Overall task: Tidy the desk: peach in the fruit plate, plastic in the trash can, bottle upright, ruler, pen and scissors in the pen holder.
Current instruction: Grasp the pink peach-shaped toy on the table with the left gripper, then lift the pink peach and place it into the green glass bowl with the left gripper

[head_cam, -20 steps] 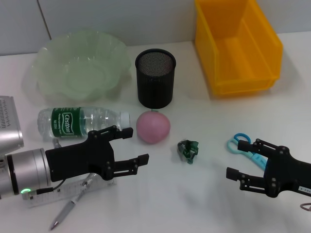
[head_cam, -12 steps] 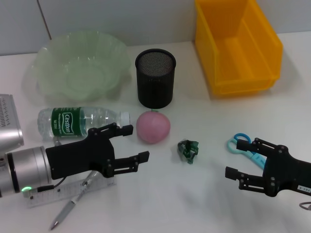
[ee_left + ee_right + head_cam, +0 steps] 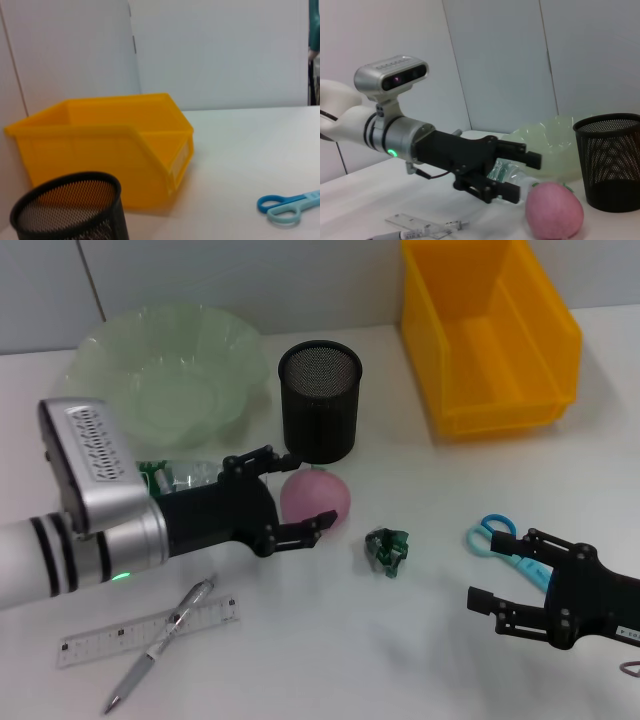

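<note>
I have the left end effector with fingers spread, empty, right at the peach on the table, one finger on each side of it, so I judge the peach step is in hand. Next I must close on it, lift, and carry it to the plate behind. The right end effector, released, waits beside the scissors.

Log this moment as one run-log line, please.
left gripper: open, at round pink peach | right gripper: open, idle beside blue plastic scissors | clear plastic bottle: lying down | step: reaching for peach
</note>
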Robot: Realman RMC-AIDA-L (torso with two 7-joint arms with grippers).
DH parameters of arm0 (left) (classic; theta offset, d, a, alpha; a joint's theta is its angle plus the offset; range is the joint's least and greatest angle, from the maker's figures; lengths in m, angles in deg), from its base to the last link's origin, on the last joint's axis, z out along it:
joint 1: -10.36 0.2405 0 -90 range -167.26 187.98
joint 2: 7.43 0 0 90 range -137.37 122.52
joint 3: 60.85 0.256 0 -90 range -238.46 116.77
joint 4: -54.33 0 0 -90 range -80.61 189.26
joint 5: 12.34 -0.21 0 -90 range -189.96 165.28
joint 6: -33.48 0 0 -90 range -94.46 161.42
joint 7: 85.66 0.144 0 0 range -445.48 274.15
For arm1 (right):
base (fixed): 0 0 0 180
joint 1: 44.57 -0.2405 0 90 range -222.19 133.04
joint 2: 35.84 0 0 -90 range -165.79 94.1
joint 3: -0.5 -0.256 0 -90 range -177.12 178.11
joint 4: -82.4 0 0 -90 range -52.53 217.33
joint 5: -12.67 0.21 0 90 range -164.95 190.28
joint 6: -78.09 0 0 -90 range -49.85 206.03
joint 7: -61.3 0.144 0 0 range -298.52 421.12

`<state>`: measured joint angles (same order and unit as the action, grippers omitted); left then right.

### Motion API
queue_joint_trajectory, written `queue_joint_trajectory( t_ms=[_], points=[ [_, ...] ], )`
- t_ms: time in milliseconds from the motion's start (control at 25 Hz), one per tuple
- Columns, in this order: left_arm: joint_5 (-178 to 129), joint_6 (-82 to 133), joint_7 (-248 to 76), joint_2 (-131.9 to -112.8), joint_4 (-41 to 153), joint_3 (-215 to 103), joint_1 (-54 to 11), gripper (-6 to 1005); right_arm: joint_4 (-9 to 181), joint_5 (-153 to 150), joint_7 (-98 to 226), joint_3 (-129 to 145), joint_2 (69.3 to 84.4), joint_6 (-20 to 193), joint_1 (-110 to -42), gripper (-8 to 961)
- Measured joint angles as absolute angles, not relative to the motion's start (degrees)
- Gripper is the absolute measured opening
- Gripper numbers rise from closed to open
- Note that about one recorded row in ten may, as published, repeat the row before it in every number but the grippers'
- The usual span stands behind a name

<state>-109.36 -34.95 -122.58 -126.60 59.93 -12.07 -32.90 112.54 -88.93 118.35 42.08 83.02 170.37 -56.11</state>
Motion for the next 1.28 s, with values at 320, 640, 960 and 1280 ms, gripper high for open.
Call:
queue_joint_trajectory(
  t_ms=[320, 640, 960, 1280],
  points=[
    [-108.91, -30.26, -120.18, -126.6, 58.44, -11.34, -35.73, 828, 112.55, -88.93, 118.6, 41.97, 82.99, 170.41, -55.85, 835],
    [-108.93, -24.58, -121.17, -126.6, 55.56, -9.79, -38.18, 827, 112.54, -88.93, 118.66, 41.93, 83.06, 170.39, -56.03, 835],
    [-108.89, -22.83, -121.27, -126.61, 55.22, -9.97, -38.63, 678, 112.55, -88.93, 118.76, 41.76, 83.07, 170.36, -56.05, 834],
    [-108.64, -24.92, -121.3, -126.61, 55.71, -10.1, -38.56, 489, 112.35, -88.93, 118.78, 41.62, 83.07, 170.3, -55.91, 834]
  ],
)
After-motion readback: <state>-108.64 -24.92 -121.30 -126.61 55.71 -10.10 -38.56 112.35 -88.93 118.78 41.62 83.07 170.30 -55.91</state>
